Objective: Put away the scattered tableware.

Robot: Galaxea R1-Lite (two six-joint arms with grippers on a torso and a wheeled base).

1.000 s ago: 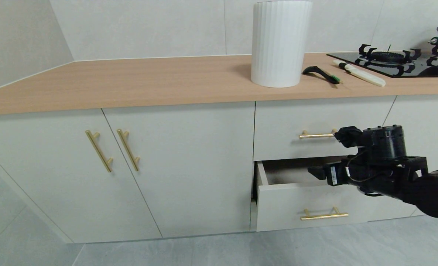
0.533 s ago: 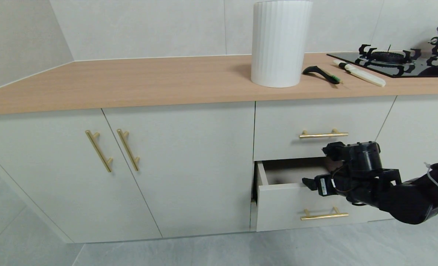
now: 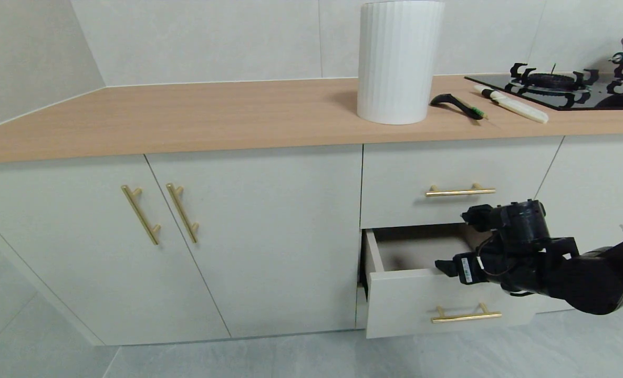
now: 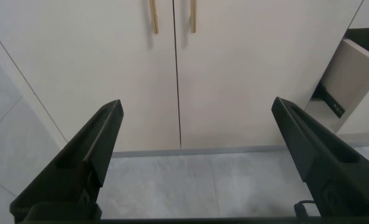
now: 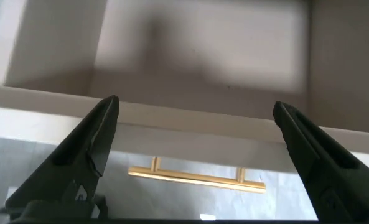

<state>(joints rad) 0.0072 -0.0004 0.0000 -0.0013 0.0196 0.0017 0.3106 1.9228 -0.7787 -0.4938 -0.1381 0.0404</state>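
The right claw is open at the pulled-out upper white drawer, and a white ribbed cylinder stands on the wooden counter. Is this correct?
Not quite. The head view shows the lower white drawer pulled out; the upper white drawer is shut. The right claw is open there, and the white ribbed cylinder stands on the wooden counter.

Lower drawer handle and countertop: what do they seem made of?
Lower drawer handle: probably metal with a brass or gold-toned finish, judging by its soft sheen and slim bar shape. Countertop: matt, wood-look surface with visible grain lines; whether solid wood or laminate cannot be told.
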